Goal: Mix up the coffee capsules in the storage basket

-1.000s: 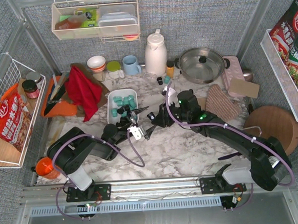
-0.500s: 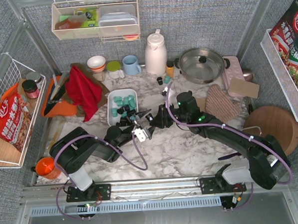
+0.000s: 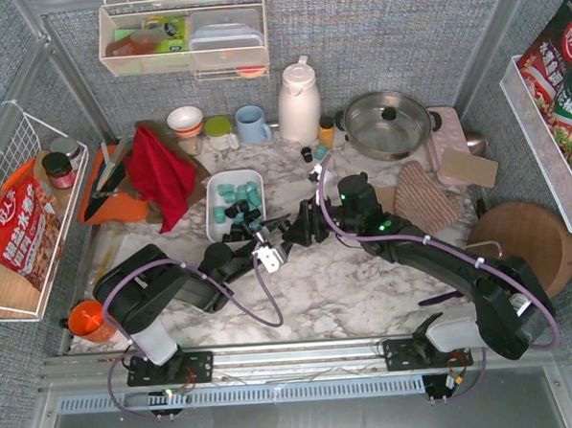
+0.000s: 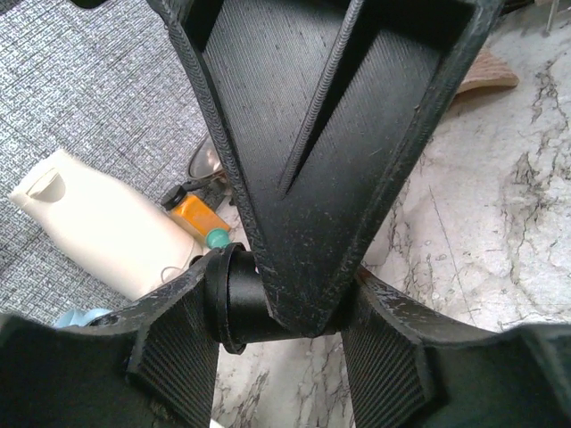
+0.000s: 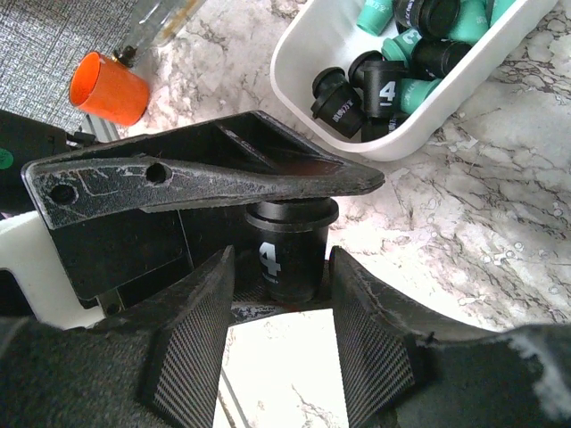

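Left gripper (image 4: 278, 308): narrowed on a single black capsule (image 5: 290, 259). In the right wrist view, one of its fingers lay flat across the capsule's rim. In its own view, the rim sat against its left pad (image 4: 174, 352), and the far end was hidden.
Right gripper (image 5: 281, 267): about half open, with a pad on each side of the same capsule's body. I could not tell whether the pads pressed on it.
Where the meeting was: above the marble table (image 3: 367, 286), just off the near right corner of the storage basket (image 5: 299, 53), with the two grippers' fingers interlaced.
Capsule's axis: it ran from one left finger to the other and crosswise to the right gripper's fingers. In the right wrist view, the rim was uppermost and a white "4" read upright on the side. In the left wrist view, it lay sideways with the rim to the left.
Coffee capsules in the basket: teal ones (image 3: 237, 191) lay toward the far end and black ones (image 3: 236, 213) toward the near end. Some lay on their sides.
In the way: one finger of the right gripper crossed the left wrist view and covered most of the capsule.
Around: an orange cup (image 5: 109, 87) stood near the left arm's base. A white jug (image 4: 98, 232), a small orange bottle (image 4: 198, 214) and a loose teal capsule (image 4: 217, 237) stood farther back. A red cloth (image 3: 159, 173) lay just left of the basket.
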Robot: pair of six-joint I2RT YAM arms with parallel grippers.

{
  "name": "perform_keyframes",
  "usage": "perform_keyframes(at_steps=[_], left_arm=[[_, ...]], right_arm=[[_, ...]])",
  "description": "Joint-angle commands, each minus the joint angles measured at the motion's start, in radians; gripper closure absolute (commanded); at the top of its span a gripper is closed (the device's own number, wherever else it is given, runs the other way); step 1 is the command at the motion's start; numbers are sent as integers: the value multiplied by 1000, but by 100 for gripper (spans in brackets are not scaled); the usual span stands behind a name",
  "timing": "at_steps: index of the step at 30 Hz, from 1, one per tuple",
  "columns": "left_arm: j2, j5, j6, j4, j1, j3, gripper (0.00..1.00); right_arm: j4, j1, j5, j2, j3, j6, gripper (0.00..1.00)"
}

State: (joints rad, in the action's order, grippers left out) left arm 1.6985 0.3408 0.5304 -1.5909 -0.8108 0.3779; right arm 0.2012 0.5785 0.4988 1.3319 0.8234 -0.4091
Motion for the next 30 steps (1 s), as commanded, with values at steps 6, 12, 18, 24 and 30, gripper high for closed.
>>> perform_keyframes(at_steps=[6,12,18,24,30], left_arm=[[-17,-123,-18,-90,1,-24,67],[-16,-212,-117,-80,61,-37,67],[-46,-376,-378,187,163,54,61],[-46,-474,-574,567,236,201,56],[5,-497,-734,867,295,361,50]], right_arm=[[-140,-4,-75,-21,42,64,46],[-199,-25,-261,-49,74,133,44],[-84,-40,-546,105,157,254,44],[-29,-106,-729,474,451,406,44],[-74,-191,-913,787,763,239,45]])
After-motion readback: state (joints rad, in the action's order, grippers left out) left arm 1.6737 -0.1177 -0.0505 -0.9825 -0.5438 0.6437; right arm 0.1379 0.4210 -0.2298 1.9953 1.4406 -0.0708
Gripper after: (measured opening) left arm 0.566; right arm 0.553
